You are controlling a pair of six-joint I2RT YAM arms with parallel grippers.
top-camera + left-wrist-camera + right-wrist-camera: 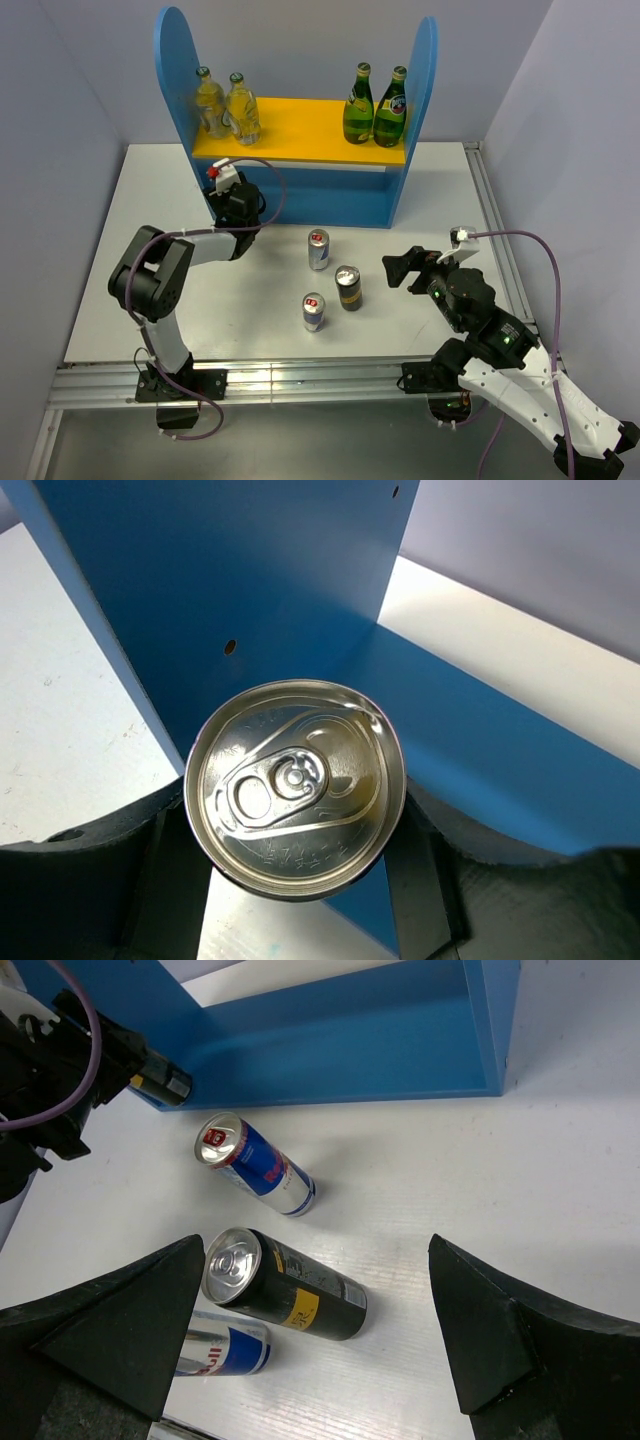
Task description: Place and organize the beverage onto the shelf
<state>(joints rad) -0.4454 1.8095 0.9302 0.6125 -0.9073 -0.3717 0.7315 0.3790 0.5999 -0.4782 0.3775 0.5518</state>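
Can [295, 785] just beside shelf [250, 580] panel edge

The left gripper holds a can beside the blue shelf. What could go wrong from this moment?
1. The can in the left gripper sits close to the shelf's side panel; a bump there could shake the bottles on the upper board.
2. The open right gripper is near three standing cans; a careless reach might topple one.

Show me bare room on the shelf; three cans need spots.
Yellow board: bare in the middle, between the clear bottles and the green bottles. Lower level: bare rightward to the right panel; crowded at its left end, where the left claw holds a can.
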